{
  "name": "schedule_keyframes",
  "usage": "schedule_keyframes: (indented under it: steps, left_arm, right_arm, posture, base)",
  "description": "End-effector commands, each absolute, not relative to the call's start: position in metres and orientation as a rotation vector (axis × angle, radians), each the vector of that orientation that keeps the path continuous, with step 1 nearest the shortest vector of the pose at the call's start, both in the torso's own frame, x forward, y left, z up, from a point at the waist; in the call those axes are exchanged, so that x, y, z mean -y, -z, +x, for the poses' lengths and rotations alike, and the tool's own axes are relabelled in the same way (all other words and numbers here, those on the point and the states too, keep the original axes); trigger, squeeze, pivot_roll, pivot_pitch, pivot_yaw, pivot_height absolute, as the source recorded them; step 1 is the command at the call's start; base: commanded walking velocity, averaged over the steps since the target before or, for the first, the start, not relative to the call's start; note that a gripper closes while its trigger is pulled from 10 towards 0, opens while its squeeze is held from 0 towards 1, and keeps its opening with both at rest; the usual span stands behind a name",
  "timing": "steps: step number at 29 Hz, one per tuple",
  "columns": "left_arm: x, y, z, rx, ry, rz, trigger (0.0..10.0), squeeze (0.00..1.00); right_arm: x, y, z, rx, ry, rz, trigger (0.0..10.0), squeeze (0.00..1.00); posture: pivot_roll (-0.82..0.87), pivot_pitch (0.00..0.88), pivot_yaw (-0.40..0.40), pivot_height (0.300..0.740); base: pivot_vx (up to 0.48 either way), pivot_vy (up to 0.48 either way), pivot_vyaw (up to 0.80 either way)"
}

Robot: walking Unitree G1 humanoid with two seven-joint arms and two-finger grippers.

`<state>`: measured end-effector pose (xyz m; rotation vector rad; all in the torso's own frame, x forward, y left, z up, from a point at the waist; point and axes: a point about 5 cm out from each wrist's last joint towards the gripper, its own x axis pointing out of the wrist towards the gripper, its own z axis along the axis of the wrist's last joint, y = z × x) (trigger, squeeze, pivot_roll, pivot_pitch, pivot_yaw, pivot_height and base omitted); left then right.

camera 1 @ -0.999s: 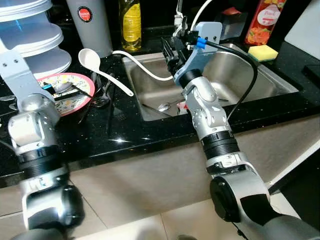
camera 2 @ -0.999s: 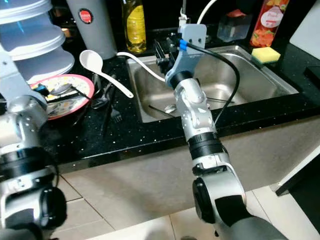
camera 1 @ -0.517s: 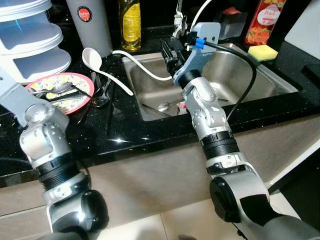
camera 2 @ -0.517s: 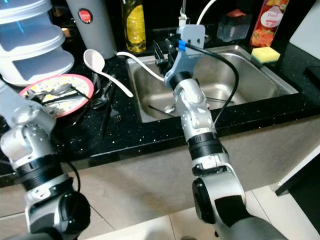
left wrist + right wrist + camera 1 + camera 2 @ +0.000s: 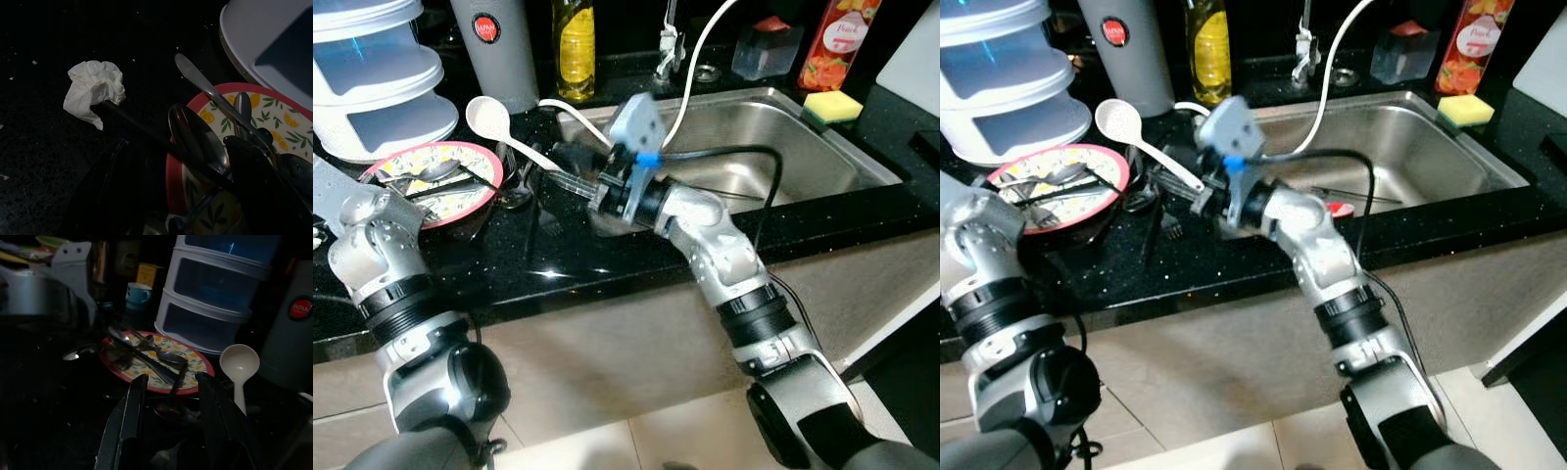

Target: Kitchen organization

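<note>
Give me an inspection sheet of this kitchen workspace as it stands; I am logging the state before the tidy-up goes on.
Surface: black speckled counter with a steel sink set in it.
Job's things: red-rimmed plate piled with spoons and other cutlery; white ladle lying on the counter; cutlery in the sink.
Clutter: crumpled tissue beside the plate; yellow sponge at the sink's corner.
Grippers: right gripper open, over the counter and aimed at the plate; left gripper at the plate, state unclear.
Cables: black cable along the right arm; white hose over the sink.
Surroundings: white drawer unit, grey flask, oil bottle.
</note>
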<state>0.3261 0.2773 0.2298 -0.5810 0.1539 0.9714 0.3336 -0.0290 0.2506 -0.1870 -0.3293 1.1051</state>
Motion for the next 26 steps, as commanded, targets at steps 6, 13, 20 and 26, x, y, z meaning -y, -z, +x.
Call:
schedule_keyframes:
  steps: [6,13,20,26]
  left_arm:
    - [-0.281,-0.223,0.327,-0.178,-0.988,-0.622,10.0,0.0]
    - [-0.304,-0.221,0.329,-0.16,-1.036,-0.632,10.0,0.0]
    - [-0.328,-0.216,0.334,-0.161,-0.993,-0.659,10.0,0.0]
    - [-0.326,-0.209,0.342,-0.207,-0.936,-0.686,0.0,0.0]
  right_arm:
    - [0.028,-0.252,0.334,0.326,-1.098,-0.223,10.0,0.0]
    - [0.029,-0.255,0.332,0.335,-1.081,-0.197,10.0,0.0]
    - [0.034,-0.257,0.334,0.344,-1.021,-0.163,10.0,0.0]
    - [0.037,-0.254,0.33,0.331,-1.012,-0.139,10.0,0.0]
  posture:
    - [-0.03,0.0,0.021,0.74]
    - [-0.03,0.0,0.024,0.74]
    - [-0.04,0.0,0.025,0.74]
    - [-0.04,0.0,0.028,0.74]
  base:
    - [0.0,0.0,0.0]
    - [0.0,0.0,0.0]
    - [0.0,0.0,0.0]
    - [0.0,0.0,0.0]
